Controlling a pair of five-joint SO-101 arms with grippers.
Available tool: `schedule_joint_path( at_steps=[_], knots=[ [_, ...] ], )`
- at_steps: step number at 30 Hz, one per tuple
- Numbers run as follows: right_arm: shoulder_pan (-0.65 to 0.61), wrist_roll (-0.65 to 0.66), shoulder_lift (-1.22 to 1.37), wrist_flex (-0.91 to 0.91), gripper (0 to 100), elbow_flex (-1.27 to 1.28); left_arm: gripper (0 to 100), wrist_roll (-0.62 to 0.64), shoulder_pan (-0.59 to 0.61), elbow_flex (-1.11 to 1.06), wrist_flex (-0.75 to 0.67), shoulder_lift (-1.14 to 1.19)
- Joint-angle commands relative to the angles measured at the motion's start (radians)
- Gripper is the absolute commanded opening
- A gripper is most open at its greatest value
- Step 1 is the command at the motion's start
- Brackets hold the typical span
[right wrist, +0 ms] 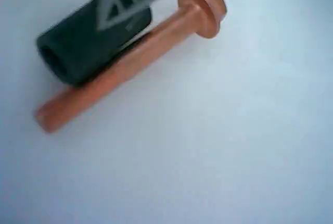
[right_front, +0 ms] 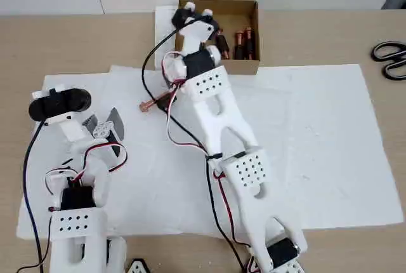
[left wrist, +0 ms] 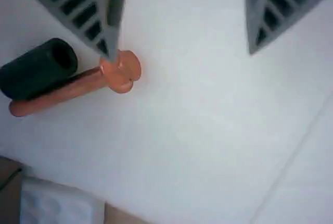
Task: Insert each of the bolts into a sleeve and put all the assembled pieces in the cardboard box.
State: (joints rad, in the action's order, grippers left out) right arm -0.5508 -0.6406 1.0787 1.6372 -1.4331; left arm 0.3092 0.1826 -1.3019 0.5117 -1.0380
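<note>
Under my right end effector point(right wrist: 125, 5), grip unreadable, the bolt point(right wrist: 130, 57) lies lengthwise against the sleeve point(right wrist: 73, 52); my left end effector point(left wrist: 179, 51) gapes by its head.

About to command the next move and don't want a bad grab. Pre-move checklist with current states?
1. Bolt in sleeve: not ok. The bolt lies beside the sleeve, touching it, not inserted.
2. Left claw open: ok.
3. Bolt between the left claw's fingertips: not ok. One tip sits over the bolt's head and the shaft lies outside the gap.
4. Right claw hold on the sleeve: cannot tell.
5. Cardboard box open with room left: ok. Assembled pieces lie at one side.
</note>
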Motion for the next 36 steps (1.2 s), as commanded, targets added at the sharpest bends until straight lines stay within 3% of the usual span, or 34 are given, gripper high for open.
schedule_joint_path(
  at_steps=[1, 9, 25, 36],
  knots=[
    [-0.021, -0.018, 0.007, -0.047, 17.7, -0.049, 16, -0.005, 0.0, 0.002, -0.023, -0.021],
    [-0.039, -0.117, 0.079, -0.174, 17.7, -0.049, 16, -0.005, 0.0, 0.002, -0.023, -0.021],
    [-0.068, -0.238, 0.099, -0.073, 17.7, -0.049, 16, -0.005, 0.0, 0.002, -0.023, -0.021],
    [-0.067, -0.239, 0.11, -0.067, 17.6, -0.041, 16, -0.005, 0.0, 0.002, -0.023, -0.021]
  ],
)
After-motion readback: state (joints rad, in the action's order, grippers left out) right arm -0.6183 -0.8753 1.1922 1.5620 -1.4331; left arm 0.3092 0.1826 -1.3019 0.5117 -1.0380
